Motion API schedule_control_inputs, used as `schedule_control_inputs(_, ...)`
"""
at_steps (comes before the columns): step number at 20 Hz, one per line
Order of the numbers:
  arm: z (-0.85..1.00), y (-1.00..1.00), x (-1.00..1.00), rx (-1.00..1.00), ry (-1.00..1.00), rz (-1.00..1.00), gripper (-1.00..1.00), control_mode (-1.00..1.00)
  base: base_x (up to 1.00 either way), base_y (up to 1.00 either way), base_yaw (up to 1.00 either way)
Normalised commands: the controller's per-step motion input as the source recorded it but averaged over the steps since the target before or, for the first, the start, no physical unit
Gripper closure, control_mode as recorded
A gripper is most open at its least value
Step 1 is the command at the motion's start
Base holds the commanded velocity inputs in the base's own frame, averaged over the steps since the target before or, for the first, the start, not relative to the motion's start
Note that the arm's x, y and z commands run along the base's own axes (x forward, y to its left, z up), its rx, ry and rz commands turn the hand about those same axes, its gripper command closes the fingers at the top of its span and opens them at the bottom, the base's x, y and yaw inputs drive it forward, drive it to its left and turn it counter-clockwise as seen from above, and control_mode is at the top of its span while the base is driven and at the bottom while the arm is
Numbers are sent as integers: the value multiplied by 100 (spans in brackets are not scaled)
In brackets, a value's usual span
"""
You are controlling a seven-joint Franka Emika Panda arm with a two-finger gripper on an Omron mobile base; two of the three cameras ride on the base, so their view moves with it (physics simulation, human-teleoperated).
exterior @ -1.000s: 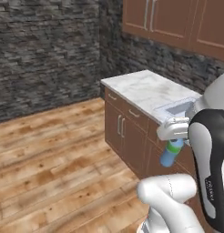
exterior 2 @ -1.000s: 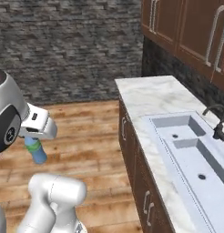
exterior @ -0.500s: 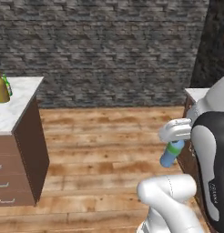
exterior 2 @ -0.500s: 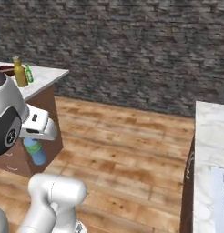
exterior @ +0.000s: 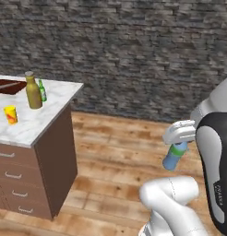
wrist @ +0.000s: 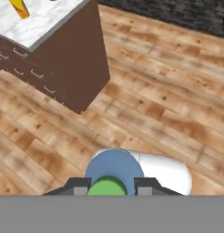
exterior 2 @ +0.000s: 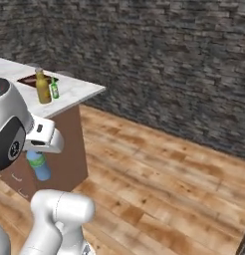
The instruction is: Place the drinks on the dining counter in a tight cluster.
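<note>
my end effector (exterior: 179, 144) is closed on the neck of the small pale-blue bottle (exterior: 173, 156), which hangs below it over the wooden floor (exterior: 115, 152), well apart from the counter (exterior: 41, 117); in the hand view the bottle's green cap (wrist: 107, 187) sits between my dark fingertips (wrist: 77, 186). on the marble counter top the big mustard-amber bottle (exterior: 32, 91) stands upright with the slim green bottle (exterior: 42, 91) just beside it. a small yellow cup (exterior: 11, 114) stands nearer the counter's front edge, apart from the two bottles.
</note>
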Motion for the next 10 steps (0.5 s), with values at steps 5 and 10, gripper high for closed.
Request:
schedule_control_inputs(5, 0, 0, 0, 0, 0, 0, 100, 100, 100, -24, 47)
schedule_control_inputs(10, 0, 0, 0, 0, 0, 0, 100, 100, 100, -26, 47)
